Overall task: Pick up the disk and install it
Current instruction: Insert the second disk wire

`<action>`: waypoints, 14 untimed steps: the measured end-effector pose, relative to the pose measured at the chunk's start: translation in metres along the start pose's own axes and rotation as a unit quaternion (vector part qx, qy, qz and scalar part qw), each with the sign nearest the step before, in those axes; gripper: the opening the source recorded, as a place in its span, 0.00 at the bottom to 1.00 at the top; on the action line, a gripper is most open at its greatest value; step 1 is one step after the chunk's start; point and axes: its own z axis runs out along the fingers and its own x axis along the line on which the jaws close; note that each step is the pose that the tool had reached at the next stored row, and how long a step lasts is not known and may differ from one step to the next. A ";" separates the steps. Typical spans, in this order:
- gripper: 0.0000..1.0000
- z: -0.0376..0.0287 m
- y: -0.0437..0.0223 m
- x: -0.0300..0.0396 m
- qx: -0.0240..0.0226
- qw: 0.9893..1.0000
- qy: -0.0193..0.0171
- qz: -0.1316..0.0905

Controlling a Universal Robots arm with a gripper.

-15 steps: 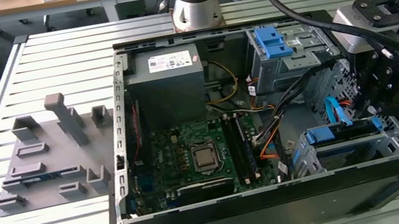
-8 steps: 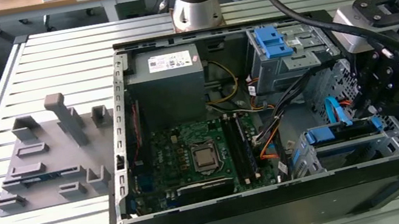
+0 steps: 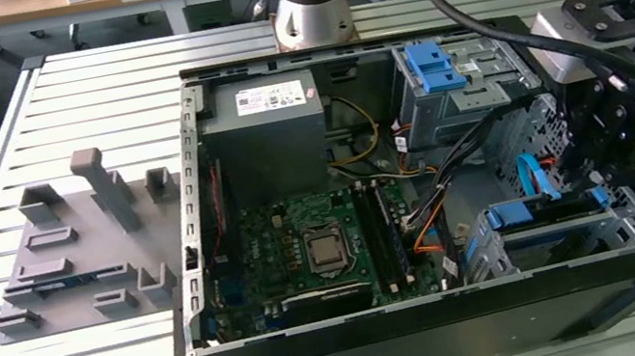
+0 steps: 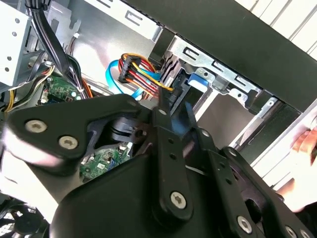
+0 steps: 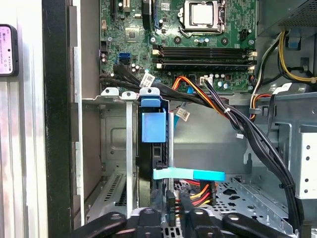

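The gripper hangs inside the open black computer case, just beyond the end of the drive bay. The silver-metal hard disk with blue plastic carrier stands on edge in that bay, long axis vertical. Whether the jaws are clenched or released cannot be told.

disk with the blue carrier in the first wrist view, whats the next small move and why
Probably a short, slow press straight along the slot. The silver hard drive with its blue plastic carrier frame stands on edge in the grey metal bay, and the pincer is lined up close behind it. A light blue flat cable crosses between them, so go gently.
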 end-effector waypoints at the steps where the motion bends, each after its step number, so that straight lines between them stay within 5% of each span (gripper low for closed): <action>1: 0.31 -0.0017 -0.0001 -0.0001 0.000 1.000 0.000 0.000; 5: 0.31 -0.0089 -0.0004 -0.0009 0.000 1.000 0.000 0.000; 14: 0.31 -0.0089 -0.0002 -0.0137 0.000 1.000 -0.002 0.003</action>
